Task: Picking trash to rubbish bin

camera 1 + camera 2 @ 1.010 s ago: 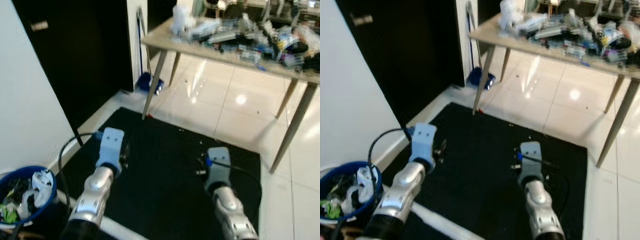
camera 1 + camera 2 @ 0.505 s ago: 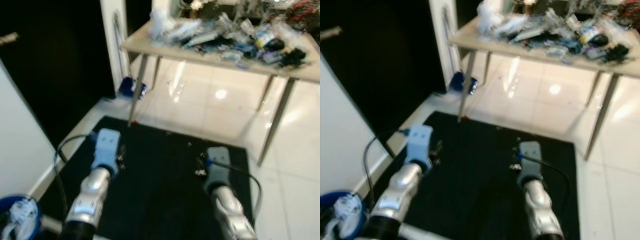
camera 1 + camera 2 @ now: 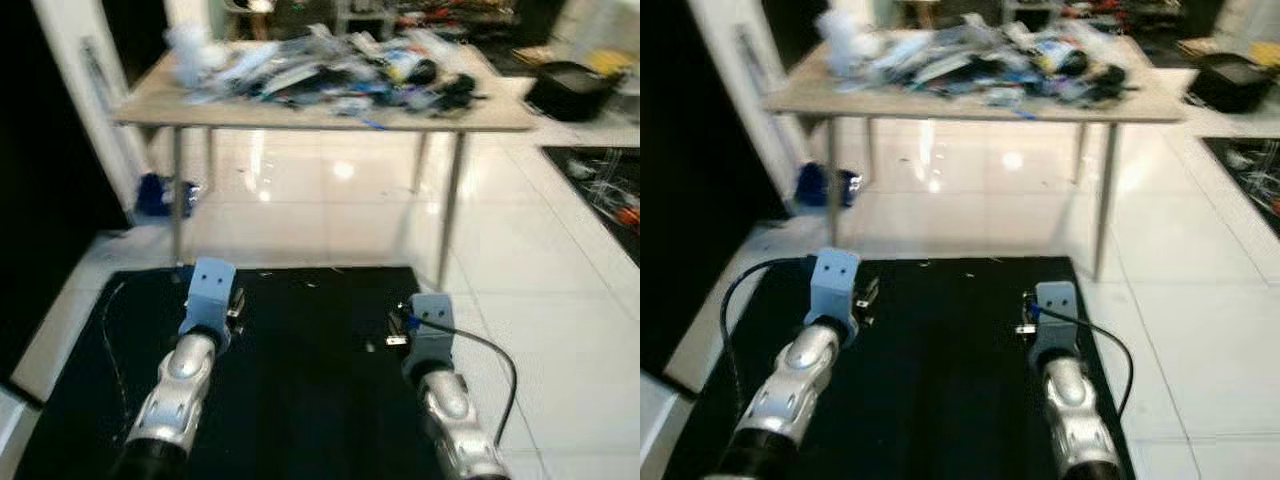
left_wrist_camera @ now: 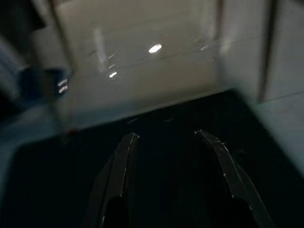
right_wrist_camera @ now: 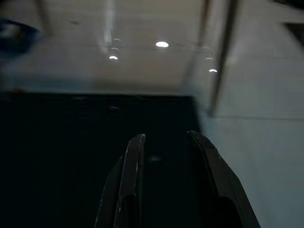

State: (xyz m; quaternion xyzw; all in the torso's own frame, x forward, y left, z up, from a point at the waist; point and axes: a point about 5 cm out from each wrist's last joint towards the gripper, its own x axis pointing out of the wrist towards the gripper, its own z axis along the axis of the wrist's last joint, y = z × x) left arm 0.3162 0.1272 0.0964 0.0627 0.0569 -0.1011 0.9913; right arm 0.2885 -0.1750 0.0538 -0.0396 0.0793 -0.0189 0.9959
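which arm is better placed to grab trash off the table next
Neither clearly yet. The left gripper and right gripper are both open, empty and held low over the black mat, short of the table. The trash pile spans the tabletop; the left looks slightly more under it.

You face a light wooden table [image 3: 150, 105] on thin legs, standing on glossy white tiles [image 3: 560, 300] that mirror ceiling lights. A black mat [image 3: 940, 400] lies below you. Something blue [image 3: 825, 185], perhaps a dustpan, sits by the dark doorway [image 3: 40, 200].
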